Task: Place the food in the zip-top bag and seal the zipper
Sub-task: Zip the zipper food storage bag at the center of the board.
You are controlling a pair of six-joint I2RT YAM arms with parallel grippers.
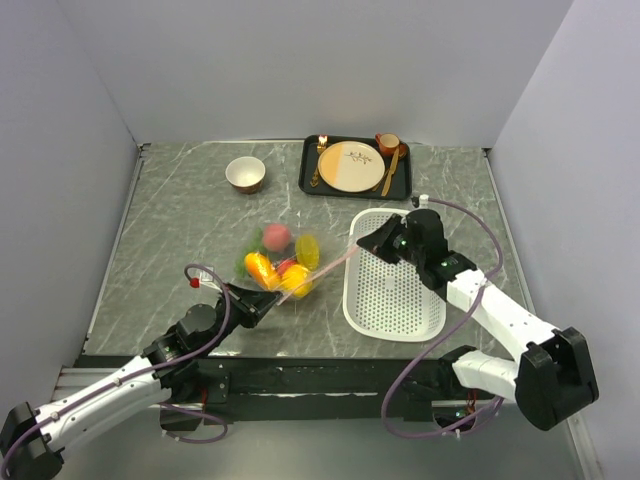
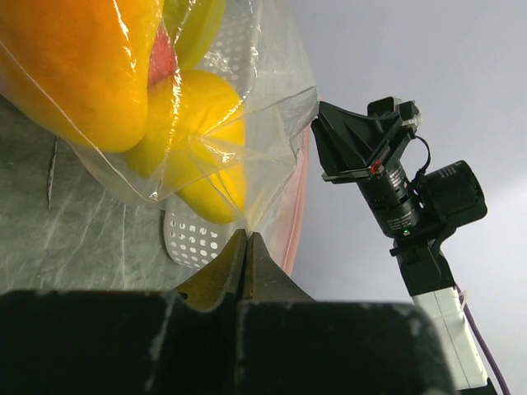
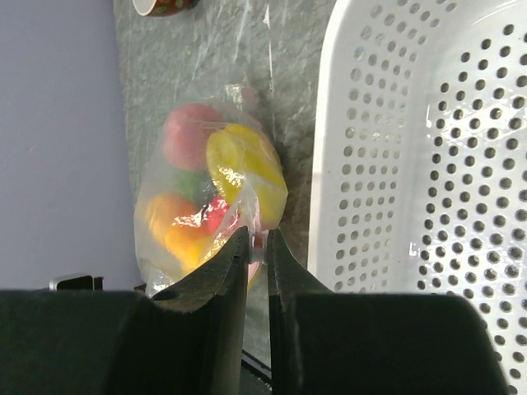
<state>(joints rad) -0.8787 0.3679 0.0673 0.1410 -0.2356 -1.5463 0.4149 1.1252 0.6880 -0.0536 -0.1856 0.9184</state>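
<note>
The clear zip-top bag (image 1: 280,262) lies left of centre with the food inside: a pink peach (image 1: 277,237), a yellow-green piece (image 1: 307,250), an orange piece (image 1: 260,268) and a yellow piece (image 1: 297,281). Its pale pink zipper (image 1: 325,268) stretches taut between my two grippers. My left gripper (image 1: 266,300) is shut on the bag's near corner (image 2: 247,222). My right gripper (image 1: 362,240) is shut on the zipper's far end, pinching a small white piece on the strip (image 3: 257,245). The bag (image 3: 210,189) shows full of fruit in the right wrist view.
A white perforated basket (image 1: 395,285) stands right of the bag, under my right arm. A black tray (image 1: 310,180) with a plate, cutlery and a cup (image 1: 388,143) sits at the back. A small bowl (image 1: 245,173) is at the back left.
</note>
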